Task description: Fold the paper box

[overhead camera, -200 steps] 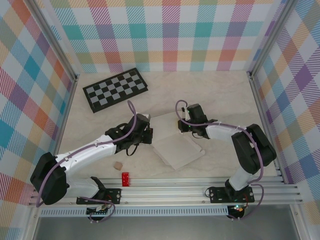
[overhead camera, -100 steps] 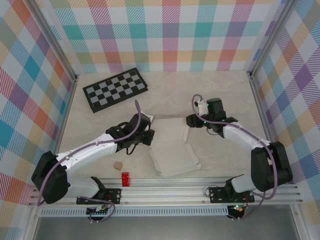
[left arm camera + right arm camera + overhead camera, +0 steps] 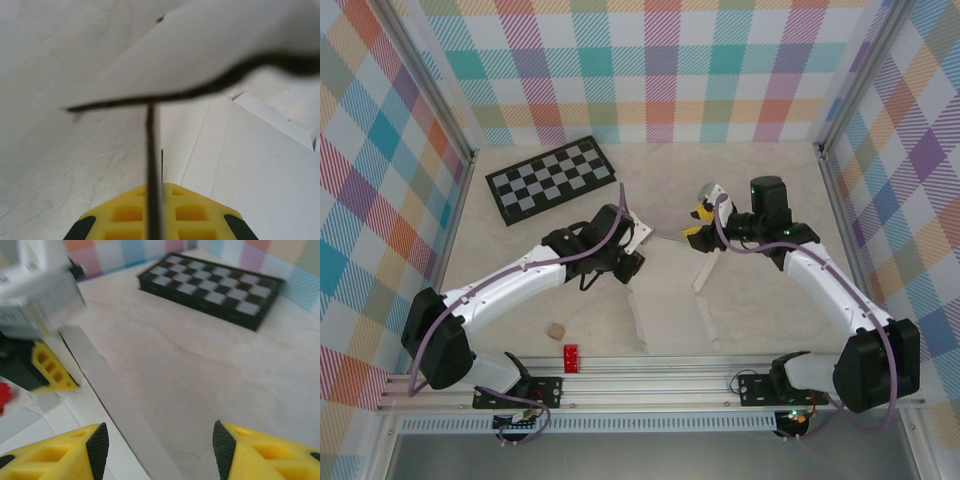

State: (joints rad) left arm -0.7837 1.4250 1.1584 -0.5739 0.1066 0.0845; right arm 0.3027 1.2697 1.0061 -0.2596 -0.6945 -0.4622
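The paper box [image 3: 670, 295] is a white cardboard sheet lying opened out mid-table, one flap [image 3: 638, 230] raised at its far left corner. My left gripper [image 3: 634, 264] is shut on a thin upright edge of it; in the left wrist view the yellow jaws [image 3: 154, 192] pinch that edge, with a flat panel [image 3: 260, 170] to the right. My right gripper [image 3: 694, 222] stands open just off the sheet's far right corner, touching nothing. Between its spread fingertips [image 3: 160, 445] lie bare table and a strip of the paper box [image 3: 115, 400].
A black-and-grey checkerboard [image 3: 552, 178] lies at the back left, also in the right wrist view [image 3: 215, 287]. A red block [image 3: 571, 357] and a small tan piece [image 3: 555, 329] sit near the front rail. Plaid walls enclose the table.
My right gripper has opened, let go of the paper box and risen well up. The left gripper has moved farther back and right with the box's edge.
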